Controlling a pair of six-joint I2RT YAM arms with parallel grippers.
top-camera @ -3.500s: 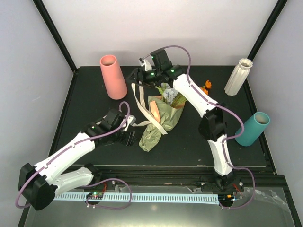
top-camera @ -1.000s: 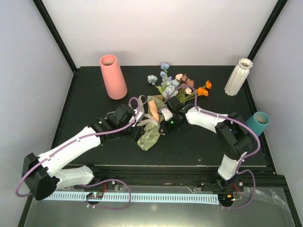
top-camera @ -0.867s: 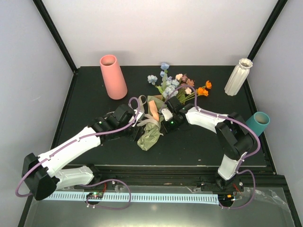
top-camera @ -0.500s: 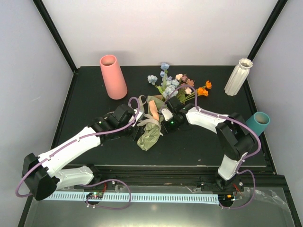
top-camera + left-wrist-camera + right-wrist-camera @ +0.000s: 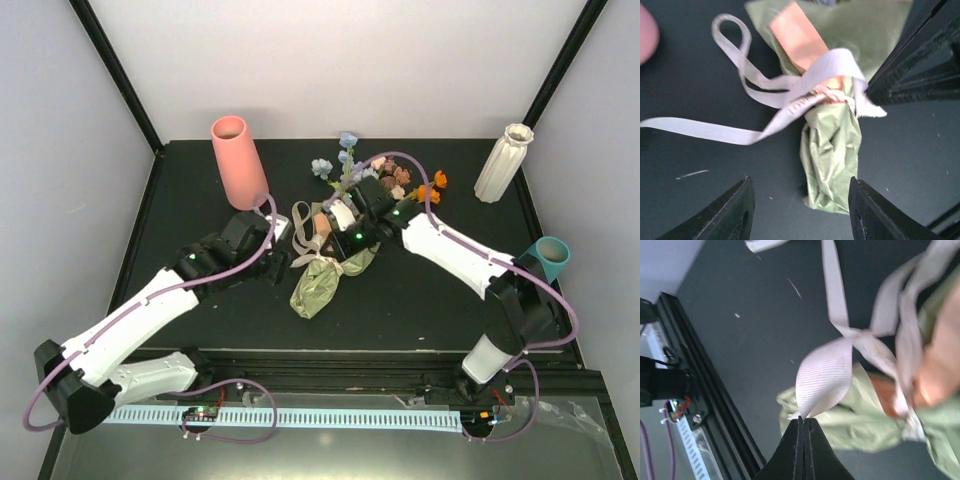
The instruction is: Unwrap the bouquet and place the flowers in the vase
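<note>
The bouquet (image 5: 320, 283) lies mid-table, its olive-green paper (image 5: 832, 155) still tied with a white ribbon (image 5: 807, 82). The flowers (image 5: 385, 180) fan out toward the back, blue, pink and orange. My right gripper (image 5: 804, 419) is shut on a loop of the ribbon (image 5: 825, 372), holding it above the wrapped stems (image 5: 880, 425). It sits over the bouquet's middle (image 5: 338, 250). My left gripper (image 5: 800, 202) hangs open just left of the paper's lower end (image 5: 280, 266), holding nothing. The ribbed white vase (image 5: 503, 162) stands at the back right.
A pink cylinder vase (image 5: 238, 162) stands at the back left, and a teal cylinder vase (image 5: 540, 262) at the right edge. Loose ribbon tails (image 5: 298, 222) trail left of the bouquet. The black frame rail (image 5: 400, 360) runs along the table's near edge.
My right gripper has come down toward the near edge and shut on the ribbon loop. My left gripper rose a little, staying left of the bouquet.
</note>
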